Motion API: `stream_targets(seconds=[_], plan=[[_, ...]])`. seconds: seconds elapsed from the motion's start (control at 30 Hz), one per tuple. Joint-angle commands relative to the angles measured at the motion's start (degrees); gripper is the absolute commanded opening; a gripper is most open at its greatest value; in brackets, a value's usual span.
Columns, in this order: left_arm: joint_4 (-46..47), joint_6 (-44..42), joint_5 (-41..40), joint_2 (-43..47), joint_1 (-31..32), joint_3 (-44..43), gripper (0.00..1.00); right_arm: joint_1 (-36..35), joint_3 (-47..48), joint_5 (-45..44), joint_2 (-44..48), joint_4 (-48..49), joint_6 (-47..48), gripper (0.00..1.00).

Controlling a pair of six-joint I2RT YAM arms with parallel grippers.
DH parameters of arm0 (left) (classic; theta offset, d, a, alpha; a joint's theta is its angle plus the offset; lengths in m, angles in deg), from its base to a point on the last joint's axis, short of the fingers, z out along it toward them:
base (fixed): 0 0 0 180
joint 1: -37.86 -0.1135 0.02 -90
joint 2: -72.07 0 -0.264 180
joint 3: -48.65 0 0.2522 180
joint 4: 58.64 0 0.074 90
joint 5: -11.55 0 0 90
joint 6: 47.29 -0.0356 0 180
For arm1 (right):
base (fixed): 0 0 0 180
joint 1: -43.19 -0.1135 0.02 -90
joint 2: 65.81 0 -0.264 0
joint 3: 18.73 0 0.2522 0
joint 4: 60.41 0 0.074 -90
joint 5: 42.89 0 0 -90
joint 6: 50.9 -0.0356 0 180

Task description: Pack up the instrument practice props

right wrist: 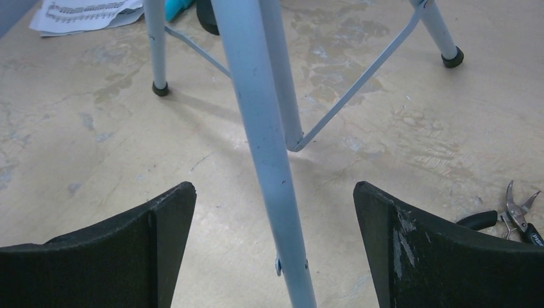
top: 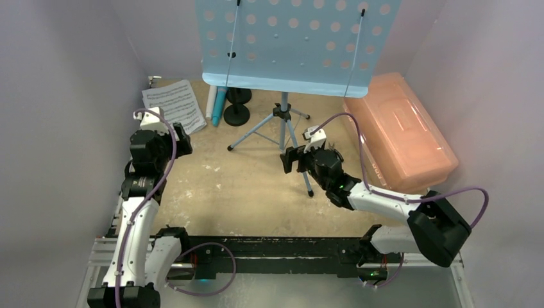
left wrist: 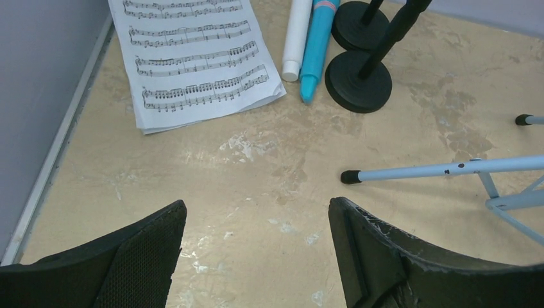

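The right arm reaches from its base at the near right corner forward and left across the bench (top: 224, 186), forearm low. Its right end effector (top: 292, 159) is spread wide around the near leg of the tripod legs (top: 282, 131). In the wrist view that leg runs up between the two fingers and touches neither. The left arm rises from the near left corner and folds back on itself, wrist tipped downward. The left end effector (left wrist: 256, 204) hangs wide apart and empty over bare bench, near the closest corner of the sheet-music pages (top: 174, 104).

The bench is a tan, scuffed surface with pale worn patches, closed in by plain grey-lilac walls (top: 58, 96) on the left, far and right sides. A black base rail (top: 276, 253) carries both arms along the near edge.

The light-blue perforated music rack (top: 292, 45) stands upright at the far middle on its tripod, its tray empty. The pink translucent box (top: 401, 131) lies with its lid on by the right wall, right of the rack. The sheet-music pages lie flat in the far left corner. Just right of them the white microphone (left wrist: 296, 38) and the blue microphone (left wrist: 317, 51) lie side by side, touching. Next to those stand two black round-based mic holders (left wrist: 358, 82), one behind the other. Small black-handled pliers (right wrist: 513, 215) lie on the bench at the right edge of the right wrist view, partly hidden by a finger.
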Motion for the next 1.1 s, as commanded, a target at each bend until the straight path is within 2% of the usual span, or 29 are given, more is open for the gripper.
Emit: stream_targets(seconds=[0.0,0.13,0.27,0.4,0.57,0.83,0.97,1.07], plan=[[1.7,-1.6,-3.7,2.3,1.7,0.1,0.80,-0.2,3.6,-3.2,-2.6,3.4,1.5,0.94],[1.7,-1.6,-2.4,2.2,2.1,0.3,0.80,-2.7,2.5,-3.1,-3.0,1.9,0.2,0.90],[2.1,-1.6,-0.2,0.9,2.3,0.6,0.80,-8.3,1.8,-5.3,-3.4,0.8,-1.2,0.89],[1.1,-1.7,3.1,-2.2,2.3,-0.2,0.80,-11.1,1.4,-2.8,-3.8,0.8,-4.6,0.88],[1.0,-1.6,4.3,-3.6,2.3,-0.2,0.80,-16.3,1.3,-1.4,-4.5,1.2,-8.0,0.88],[0.9,-1.7,7.4,-6.1,2.3,-0.2,0.81,-24.5,4.2,-1.4,-7.3,2.6,-8.4,0.89],[0.3,-1.6,10.4,-8.3,2.5,-0.6,0.81,-25.7,4.2,1.9,-5.3,3.2,-6.3,0.91],[0.0,-1.1,12.1,-9.5,2.7,-1.1,0.81,-25.7,2.9,2.5,-0.2,0.9,-5.0,0.94]])
